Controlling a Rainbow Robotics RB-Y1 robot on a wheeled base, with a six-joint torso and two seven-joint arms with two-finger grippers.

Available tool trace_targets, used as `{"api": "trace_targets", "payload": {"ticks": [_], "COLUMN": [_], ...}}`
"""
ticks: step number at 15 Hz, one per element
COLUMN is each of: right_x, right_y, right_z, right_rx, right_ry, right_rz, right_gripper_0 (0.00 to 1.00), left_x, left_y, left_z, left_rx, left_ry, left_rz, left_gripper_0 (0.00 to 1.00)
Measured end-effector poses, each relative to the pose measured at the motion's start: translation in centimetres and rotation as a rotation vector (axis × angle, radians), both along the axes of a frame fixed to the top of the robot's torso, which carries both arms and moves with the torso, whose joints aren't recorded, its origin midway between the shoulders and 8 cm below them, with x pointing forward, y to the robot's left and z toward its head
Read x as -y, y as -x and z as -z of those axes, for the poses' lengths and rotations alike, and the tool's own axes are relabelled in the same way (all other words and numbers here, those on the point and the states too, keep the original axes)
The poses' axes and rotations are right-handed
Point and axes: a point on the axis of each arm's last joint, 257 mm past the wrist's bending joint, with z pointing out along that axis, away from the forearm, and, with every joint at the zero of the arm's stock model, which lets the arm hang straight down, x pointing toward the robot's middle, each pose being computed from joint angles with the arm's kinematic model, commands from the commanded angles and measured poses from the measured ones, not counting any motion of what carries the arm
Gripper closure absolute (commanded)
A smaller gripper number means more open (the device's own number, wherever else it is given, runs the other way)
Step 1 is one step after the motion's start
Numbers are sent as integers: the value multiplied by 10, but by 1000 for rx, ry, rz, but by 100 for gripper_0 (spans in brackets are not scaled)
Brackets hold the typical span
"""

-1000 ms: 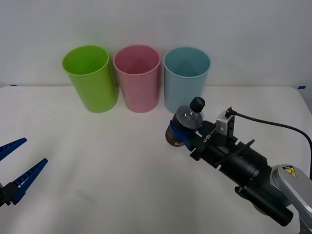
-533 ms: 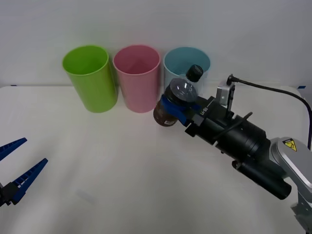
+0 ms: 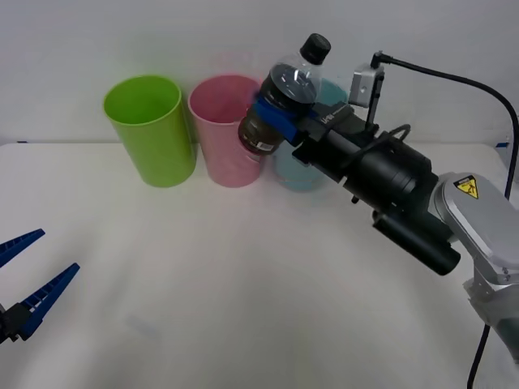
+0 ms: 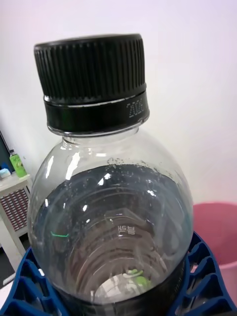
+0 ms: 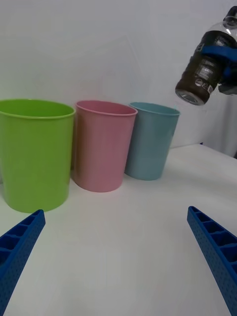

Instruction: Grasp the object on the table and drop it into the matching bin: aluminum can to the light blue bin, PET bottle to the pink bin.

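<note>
My right gripper [image 3: 274, 118] is shut on the PET bottle [image 3: 289, 79], a small clear bottle with a black cap [image 3: 315, 44] and a dark label. It holds the bottle tilted in the air, above the bins' rims. In the front view the bottle overlaps the right side of the pink bin [image 3: 225, 134]. The light blue bin [image 3: 293, 175] is mostly hidden behind the right arm. The right wrist view shows the bottle [image 4: 113, 207] close up between blue fingers [image 4: 203, 281], with the pink bin [image 4: 218, 237] behind. My left gripper [image 3: 28, 279] hangs open at the table's near left.
A lime green bin [image 3: 150, 130] stands left of the pink one at the back of the white table [image 3: 203, 284]. In the left wrist view the three bins [image 5: 103, 145] stand in a row beyond my open left gripper [image 5: 118, 256], with the bottle [image 5: 203, 74] high above.
My right arm has risen and swung left with the bottle, from low in front of the light blue bin to above rim height by the pink bin. The left arm has not moved.
</note>
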Motion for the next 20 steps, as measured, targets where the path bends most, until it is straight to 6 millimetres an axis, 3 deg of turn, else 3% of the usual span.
{"api": "trace_targets", "payload": {"ticks": [3, 7, 14, 20], "right_x": [-9, -16, -39, -56], "right_y": [-27, -66, -124, -160], "right_z": [-18, -27, -28, -25], "right_rx": [10, 17, -6, -42], "right_ry": [-5, 4, 0, 4], "right_rz": [13, 74, 216, 314], "right_gripper_0": [100, 100, 100, 100], "left_x": [0, 0, 0, 0], "left_y": [0, 0, 0, 0], "left_z": [0, 0, 0, 0], "left_rx": [0, 0, 0, 0], "left_ry": [0, 0, 0, 0], "left_rz": [0, 0, 0, 0], "left_gripper_0": [0, 0, 0, 0]}}
